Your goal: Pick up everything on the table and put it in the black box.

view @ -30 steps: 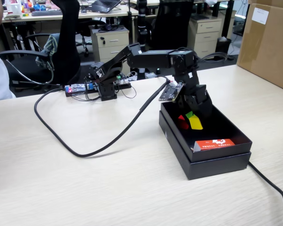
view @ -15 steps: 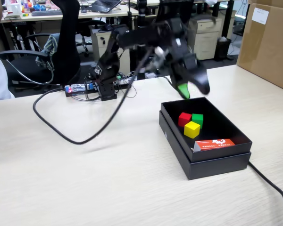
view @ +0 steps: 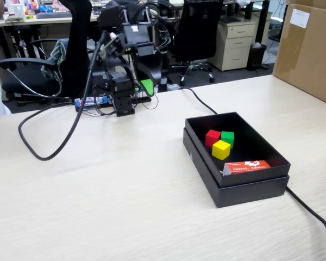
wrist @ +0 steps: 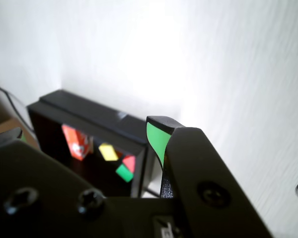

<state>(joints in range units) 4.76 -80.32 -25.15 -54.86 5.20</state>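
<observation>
Lying box [view: 233, 179] from end effector [view: 147, 87] apart

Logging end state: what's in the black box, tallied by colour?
Red cube: 1
Green cube: 1
Yellow cube: 1
Orange-red packet: 1
Total: 4, all inside the box. No loose item shows on the table.

cardboard box [view: 309, 49] far right on table | office chairs [view: 198, 32] behind | drawer cabinet [view: 238, 44] beyond
</observation>
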